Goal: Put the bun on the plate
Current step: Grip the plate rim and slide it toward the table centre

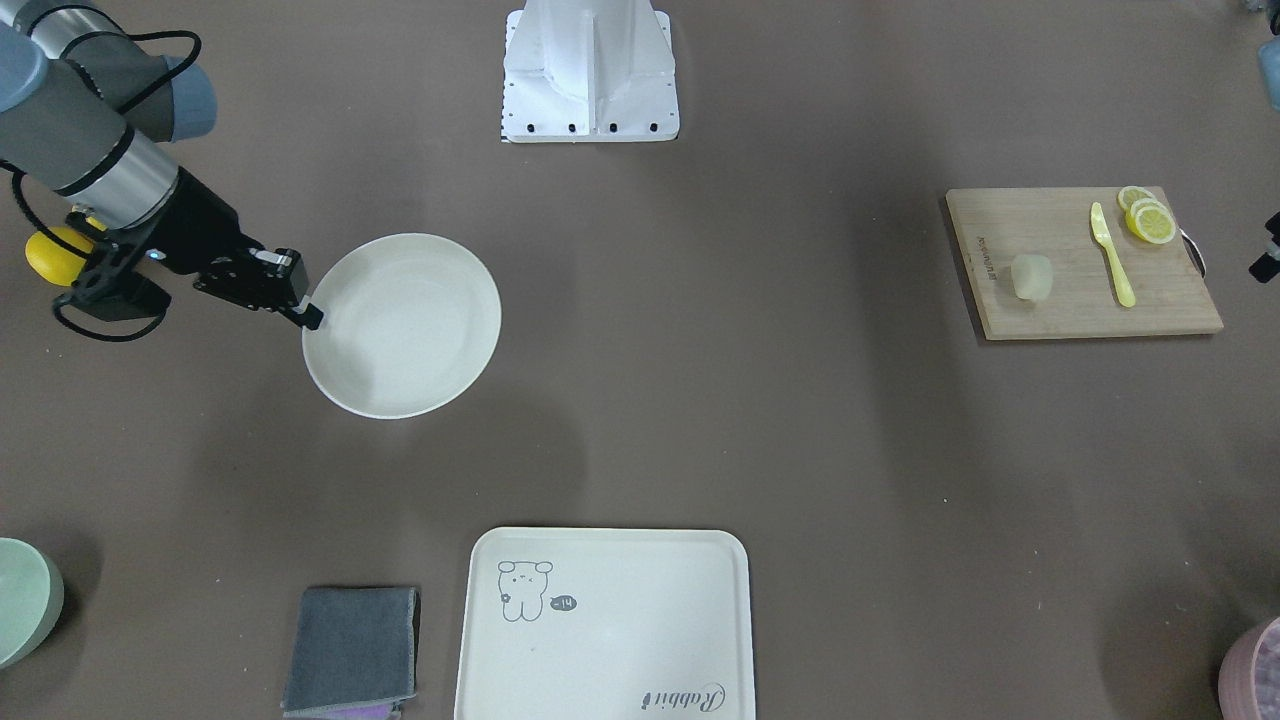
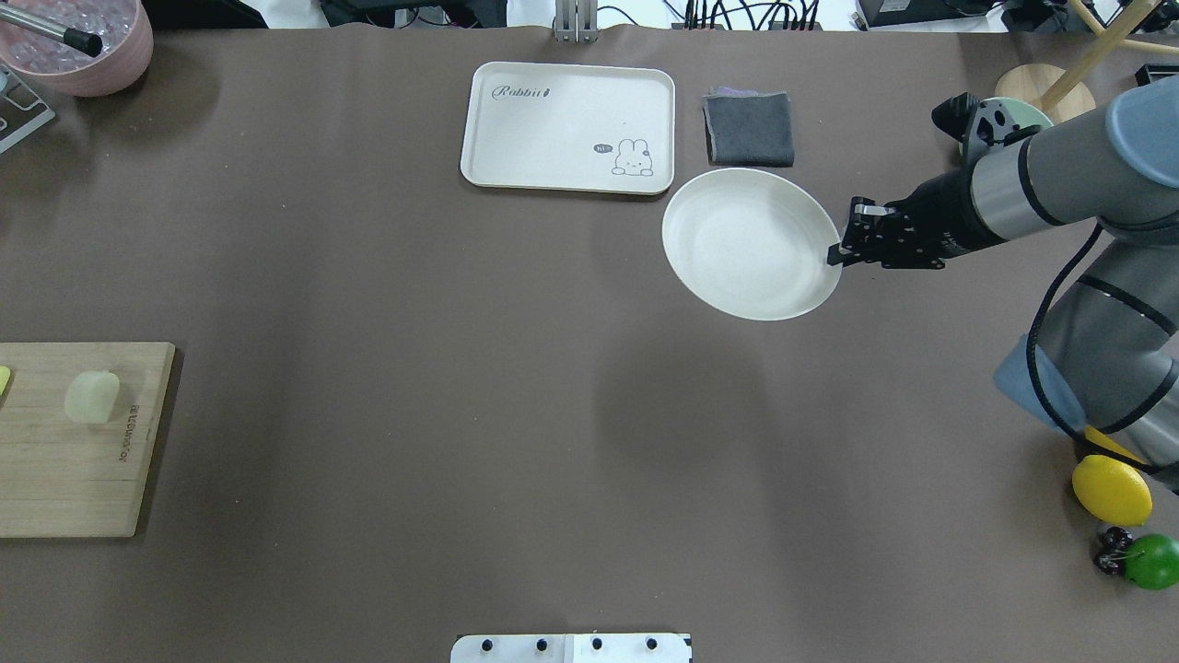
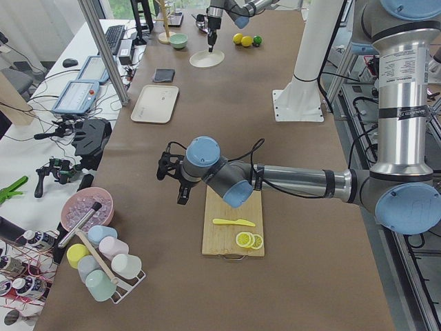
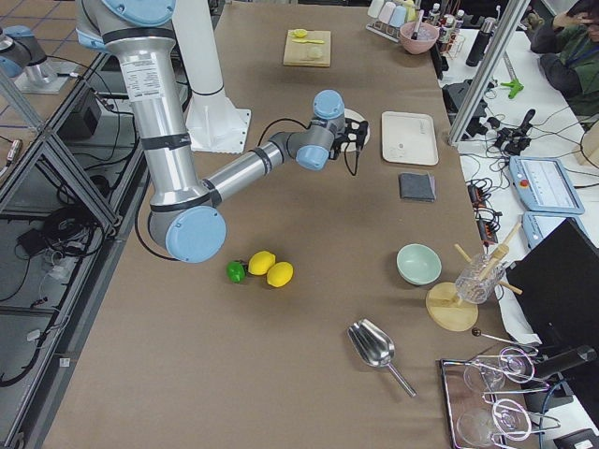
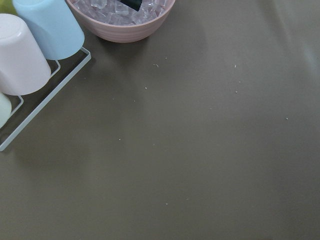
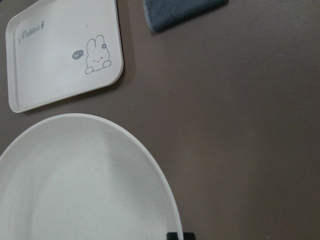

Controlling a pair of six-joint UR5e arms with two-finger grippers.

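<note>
The bun (image 1: 1032, 277) is a pale cream block lying on a wooden cutting board (image 1: 1080, 300) on the robot's left side of the table; in the overhead view the bun (image 2: 92, 397) sits near the left edge. The round off-white plate (image 2: 737, 239) is far off on the right side, in front of the tray. My right gripper (image 2: 834, 256) is shut on the plate's right rim, and one finger (image 6: 180, 235) shows at the rim's edge. My left gripper (image 3: 180, 196) hangs above the table beside the board, away from the bun; it is wide open.
A yellow knife (image 1: 1112, 255) and lemon slices (image 1: 1147, 217) share the board. A cream rabbit tray (image 2: 566, 124) and grey cloth (image 2: 749, 129) lie at the far edge. A pink bowl of ice (image 5: 120, 20), cup rack (image 5: 30, 50), green bowl (image 1: 20, 600), lemon (image 2: 1111, 490) and lime (image 2: 1151, 560) sit at the table's ends.
</note>
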